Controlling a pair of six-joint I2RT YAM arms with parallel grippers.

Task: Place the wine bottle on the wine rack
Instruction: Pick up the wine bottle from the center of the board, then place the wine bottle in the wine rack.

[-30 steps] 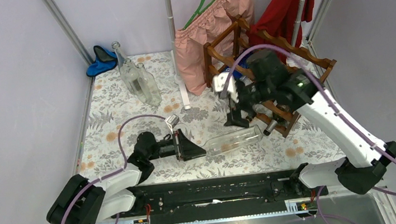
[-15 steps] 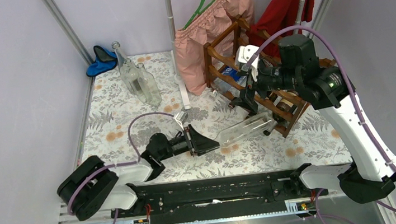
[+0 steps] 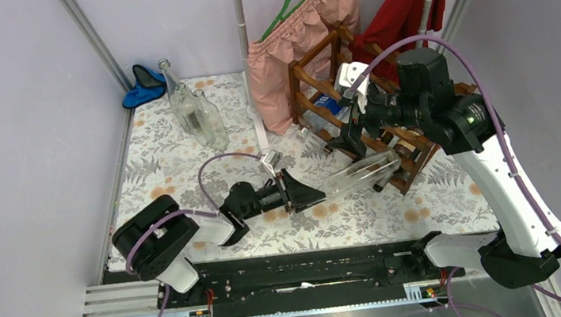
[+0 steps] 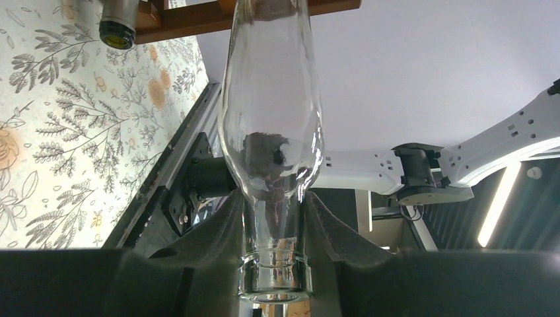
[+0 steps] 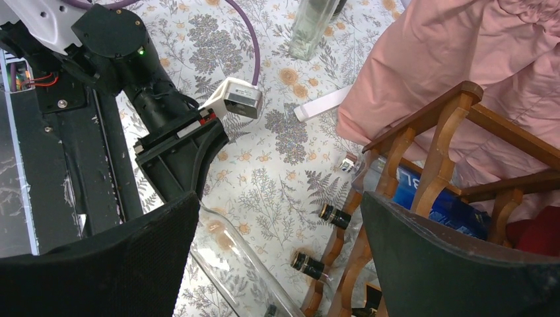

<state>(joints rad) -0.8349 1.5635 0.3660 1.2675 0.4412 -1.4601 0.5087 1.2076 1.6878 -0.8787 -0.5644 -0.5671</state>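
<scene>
Glass first: the wine bottle (image 3: 359, 172) is clear and looks empty. It lies nearly level above the floral tabletop (image 3: 174, 162), neck toward me and base toward the wine rack (image 3: 303, 92).

My left hand (image 3: 313, 196) is clamped narrow on the neck. In the left wrist view the fingers (image 4: 218, 231) press in from both sides just above the lip. I judge the grip was taken there so the wide body goes in first and my hand stays outside the posts.

The bottle's base is at the lower front of the rack, beside two dark bottle necks (image 5: 333, 214) that already poke out of that tier. The left wrist view shows the far end up against a wooden rail. I cannot tell whether it rests in a scallop yet.

My right hand (image 3: 350, 133) is spread wide and holds nothing. It hangs over the rack's near front, above the bottle body, placed as if to steady or guide it.

Assessment: insertion is under way and not complete. The next move calls for a straight push along the bottle's axis. A neck-only grip on smooth glass could let the body swing or roll off the rail.
</scene>
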